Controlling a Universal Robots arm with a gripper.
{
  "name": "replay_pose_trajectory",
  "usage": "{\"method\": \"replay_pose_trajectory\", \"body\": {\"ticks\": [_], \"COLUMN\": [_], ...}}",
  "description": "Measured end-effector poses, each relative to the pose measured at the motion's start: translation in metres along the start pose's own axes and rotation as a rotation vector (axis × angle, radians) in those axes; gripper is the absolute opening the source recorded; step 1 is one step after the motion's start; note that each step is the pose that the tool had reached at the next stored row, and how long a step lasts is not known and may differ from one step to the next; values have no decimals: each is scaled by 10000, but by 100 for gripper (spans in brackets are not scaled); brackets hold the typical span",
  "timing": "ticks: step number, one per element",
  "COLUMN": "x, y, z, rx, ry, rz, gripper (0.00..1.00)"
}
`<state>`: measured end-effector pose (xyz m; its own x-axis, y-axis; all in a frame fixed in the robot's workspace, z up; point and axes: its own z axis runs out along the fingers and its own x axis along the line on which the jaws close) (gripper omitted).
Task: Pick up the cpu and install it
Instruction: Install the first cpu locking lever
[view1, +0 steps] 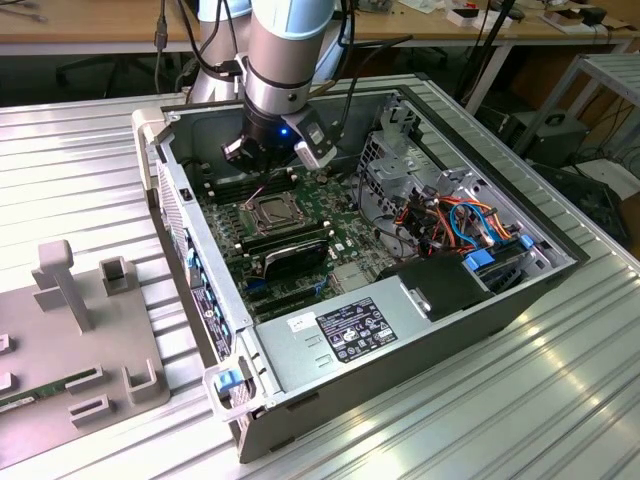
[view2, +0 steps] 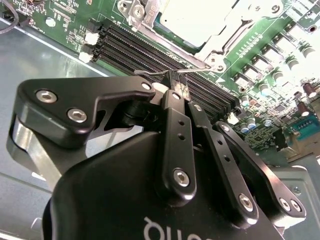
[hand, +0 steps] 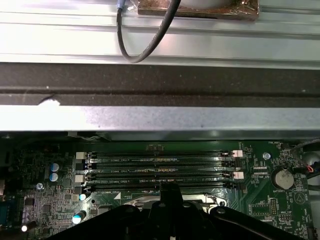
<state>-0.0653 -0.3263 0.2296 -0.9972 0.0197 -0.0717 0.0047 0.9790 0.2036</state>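
One arm hangs into the open computer case (view1: 400, 330) at the counter's (view1: 80, 160) middle. In the exterior view the end effector (view1: 266, 178) sits low over the socket (view1: 272, 211).

Second wrist view: end effector clenched, tips together at the wire lever (view2: 150, 75); can't tell if they pinch it. The cpu (view2: 192, 20) lies seated under the socket's metal frame (view2: 220, 47).

First wrist view: memory slots (hand: 160, 167) just beyond the tips.

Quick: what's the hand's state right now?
Hand: closed, fingertips at the socket's wire lever; whether it grips the lever cannot be told.
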Motion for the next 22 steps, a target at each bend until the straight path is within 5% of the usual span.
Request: {"method": "replay_pose_trajectory", "body": {"ticks": [22], "x": [-56], "y": [-2], "z": [69], "rx": [0], "ry": [0], "rz": [0], "gripper": [11]}}
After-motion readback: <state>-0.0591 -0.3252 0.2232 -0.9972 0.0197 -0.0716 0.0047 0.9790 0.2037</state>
